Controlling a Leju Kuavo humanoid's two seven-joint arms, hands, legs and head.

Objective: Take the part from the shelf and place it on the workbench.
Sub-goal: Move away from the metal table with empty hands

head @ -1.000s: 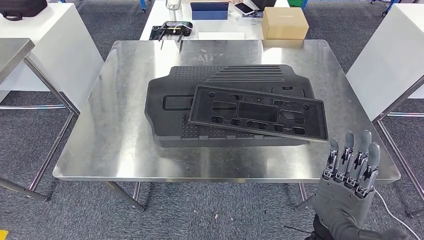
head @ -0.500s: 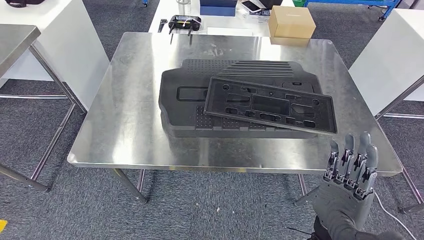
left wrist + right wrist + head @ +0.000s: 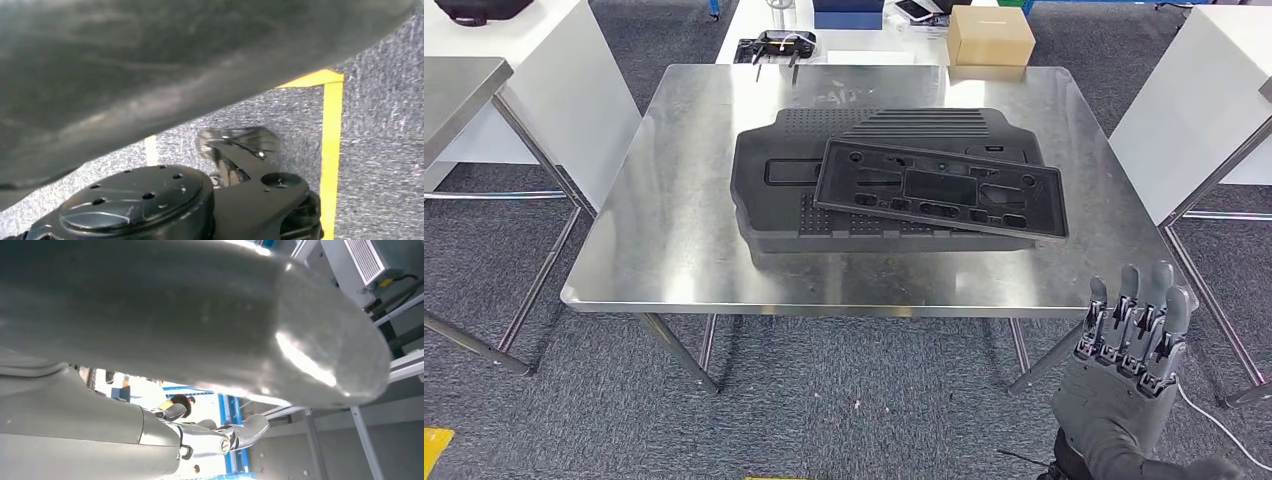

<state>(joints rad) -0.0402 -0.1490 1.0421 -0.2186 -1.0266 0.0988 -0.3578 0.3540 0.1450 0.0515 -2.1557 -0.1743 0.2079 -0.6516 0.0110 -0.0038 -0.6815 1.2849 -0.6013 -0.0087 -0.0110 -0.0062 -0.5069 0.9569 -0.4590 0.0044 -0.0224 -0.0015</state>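
A steel bench (image 3: 674, 240) stands in front of the robot on grey carpet, and the black parts lie on its top, toward the middle and the far half. The lower one is a large moulded panel (image 3: 774, 200) with ribbed and dotted areas; a flatter rectangular part (image 3: 939, 188) with many cut-outs rests on top of it at a slight slant, its right end reaching past the panel's edge toward the bench's right side. The right hand (image 3: 1124, 375) is raised low at the near right, just in front of the bench's near edge and well apart from both parts; its fingers (image 3: 1159, 300) point up, straight and slightly spread, and it holds nothing. Whether the left hand is open or closed I cannot tell: its wrist view is blurred by a dark surface close to the lens. Beyond the bench, a cardboard box (image 3: 990, 37) sits on a white table (image 3: 744, 20).
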